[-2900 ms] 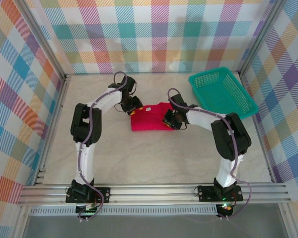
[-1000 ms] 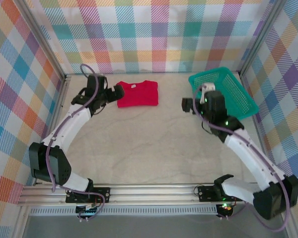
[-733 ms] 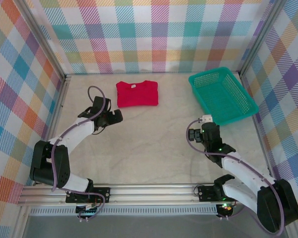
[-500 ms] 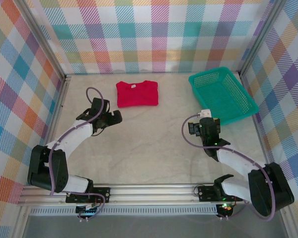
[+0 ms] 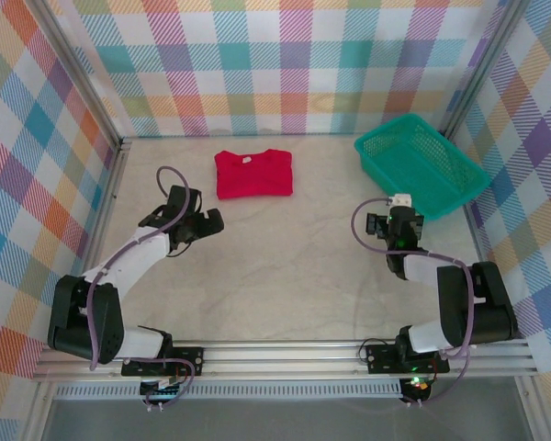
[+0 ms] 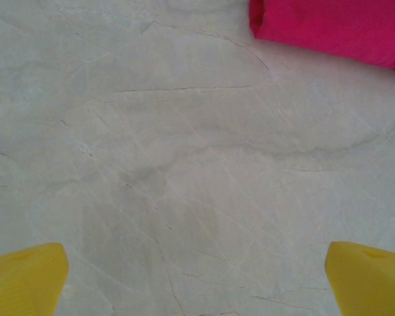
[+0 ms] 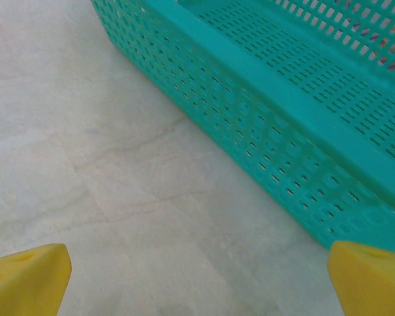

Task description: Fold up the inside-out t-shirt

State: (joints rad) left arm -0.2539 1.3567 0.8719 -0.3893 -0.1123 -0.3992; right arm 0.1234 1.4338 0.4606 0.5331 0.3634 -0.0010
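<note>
Pale marbled desk, plaid walls. Red t-shirt lies folded flat near the desk's far edge, left of centre. Left tool: fingers spread, near the shirt, apart from it. Right tool: fingers spread, just beside the teal basket at the far right corner.

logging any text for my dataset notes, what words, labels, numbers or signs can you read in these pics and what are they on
No text can be read in these pictures.
White label at the neck of the red t-shirt: too small to read, and I cannot tell whether it carries print.
Teal basket: no lettering seen on its mesh or rim.
</note>
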